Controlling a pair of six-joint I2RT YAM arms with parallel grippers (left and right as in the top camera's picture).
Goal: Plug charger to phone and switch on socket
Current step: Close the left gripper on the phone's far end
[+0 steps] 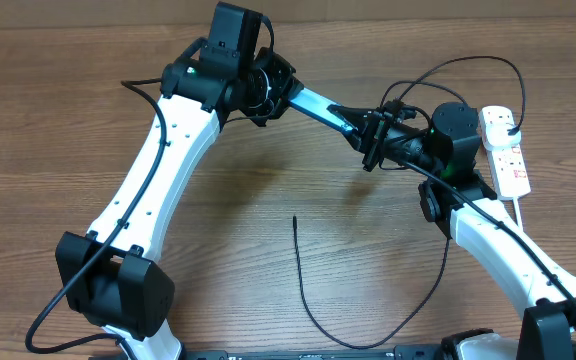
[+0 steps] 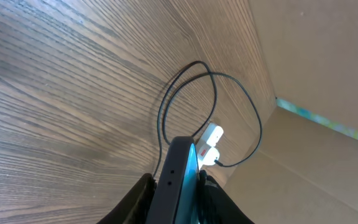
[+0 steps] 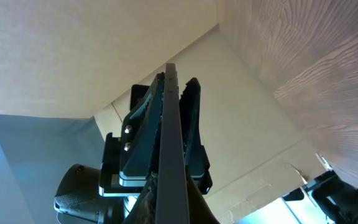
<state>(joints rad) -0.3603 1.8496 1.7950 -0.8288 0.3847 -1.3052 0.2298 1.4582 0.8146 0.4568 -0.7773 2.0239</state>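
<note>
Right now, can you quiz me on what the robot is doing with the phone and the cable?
1. True or false: the charger's connector tip is plugged into the phone.
2. Where is the phone? A) flat on the table B) up in the air between the left end effector and the right end effector C) on top of the power strip
3. What colour is the power strip?
Key: 1 false, the tip lies loose on the table; 2 B; 3 white.
</note>
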